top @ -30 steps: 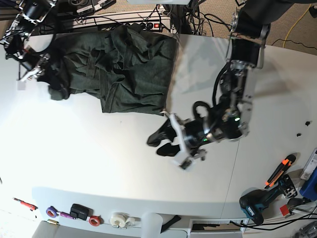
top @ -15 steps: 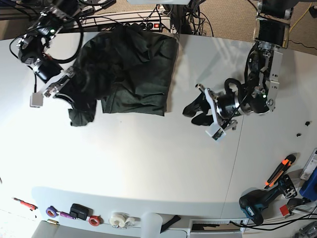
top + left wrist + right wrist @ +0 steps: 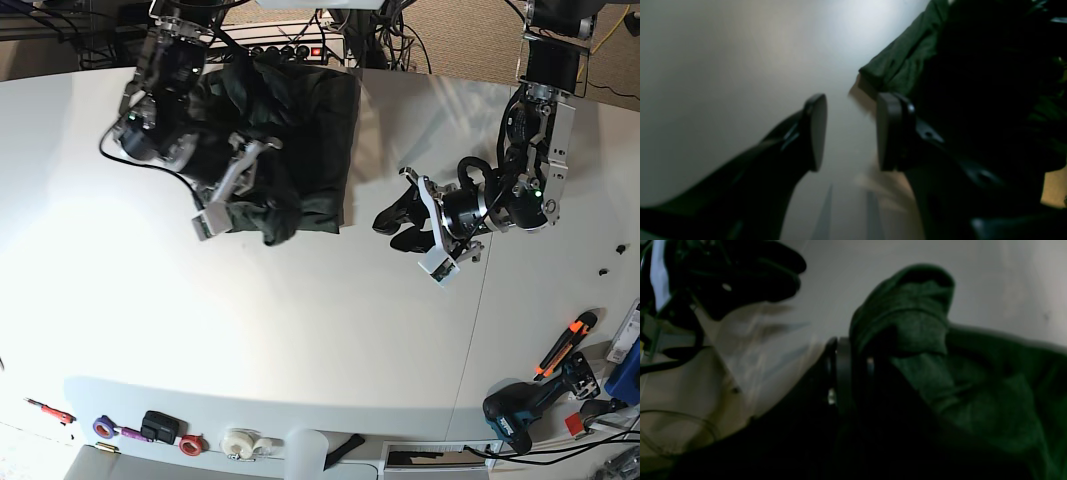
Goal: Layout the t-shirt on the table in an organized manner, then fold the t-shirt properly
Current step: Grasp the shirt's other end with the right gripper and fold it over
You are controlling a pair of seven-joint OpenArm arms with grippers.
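Lying bunched at the far side of the large white smooth-topped table (image 3: 300, 330), the plain dark green cloth t-shirt (image 3: 300, 140) showed heavy folds, and its left part was hidden under the right arm. The right gripper (image 3: 235, 185) was pressed together on a fold of the cloth; the right wrist view showed green fabric (image 3: 907, 323) bulging up past its dark fingers (image 3: 840, 366), though much of that picture was black shadow and its left side was smeared. The left gripper (image 3: 402, 222) hung over bare table just beside the shirt's right edge, its two black pads (image 3: 816, 130) spread apart with nothing between them. Blur hid the lower part of the left wrist view.
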